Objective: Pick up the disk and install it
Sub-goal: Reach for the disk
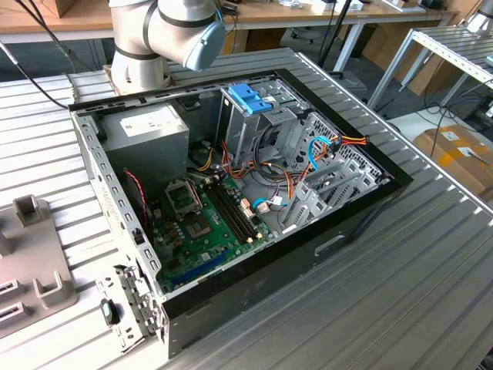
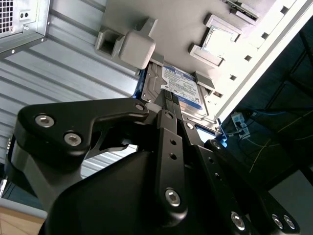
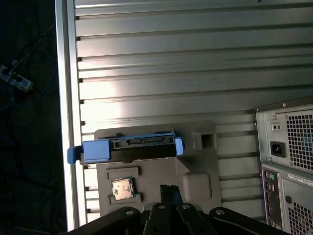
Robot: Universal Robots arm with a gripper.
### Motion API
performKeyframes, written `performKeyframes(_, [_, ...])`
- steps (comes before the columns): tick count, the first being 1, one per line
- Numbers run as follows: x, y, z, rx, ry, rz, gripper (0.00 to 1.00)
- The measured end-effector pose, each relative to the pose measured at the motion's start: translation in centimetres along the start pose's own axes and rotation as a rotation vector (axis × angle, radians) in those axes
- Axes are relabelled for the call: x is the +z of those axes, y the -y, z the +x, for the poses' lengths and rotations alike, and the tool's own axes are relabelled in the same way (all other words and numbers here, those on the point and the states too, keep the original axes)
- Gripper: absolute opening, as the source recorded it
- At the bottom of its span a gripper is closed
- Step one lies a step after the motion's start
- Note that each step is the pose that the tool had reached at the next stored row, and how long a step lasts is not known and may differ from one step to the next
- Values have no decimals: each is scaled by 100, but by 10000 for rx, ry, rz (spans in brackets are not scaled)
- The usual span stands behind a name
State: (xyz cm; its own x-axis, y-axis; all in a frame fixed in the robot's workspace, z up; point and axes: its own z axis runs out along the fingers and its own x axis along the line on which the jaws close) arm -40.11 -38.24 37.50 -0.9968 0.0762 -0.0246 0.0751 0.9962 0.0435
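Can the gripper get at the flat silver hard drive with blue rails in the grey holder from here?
Probably yes. The flat silver-metal disk with light-blue rails sits uncovered in the moulded grey holder on the slatted table. The gripper points towards it, with nothing between them in both wrist views.

On ribbed metal desk [image 1: 400, 301], black computer case [image 1: 308, 258] lying open. Inside: grey power-supply box [image 1: 146, 127], green motherboard [image 1: 202, 231] next to it, blue bracket [image 1: 250, 98] atop metal drive cage [image 1: 254, 135], orange and blue cables [image 1: 323, 146]. Beside the case, at the exterior view's left, grey fixture tray [image 1: 31, 270] with processor chip [image 3: 122, 188] seated in a pocket. Cardboard box [image 1: 462, 150] off the desk at the exterior view's right.
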Motion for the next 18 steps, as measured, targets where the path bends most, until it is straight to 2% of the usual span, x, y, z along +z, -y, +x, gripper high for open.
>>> performKeyframes(8, [0, 0, 2, 0, -1, 0, 11])
performKeyframes(18, [32, 8, 88, -1, 1, -1, 11])
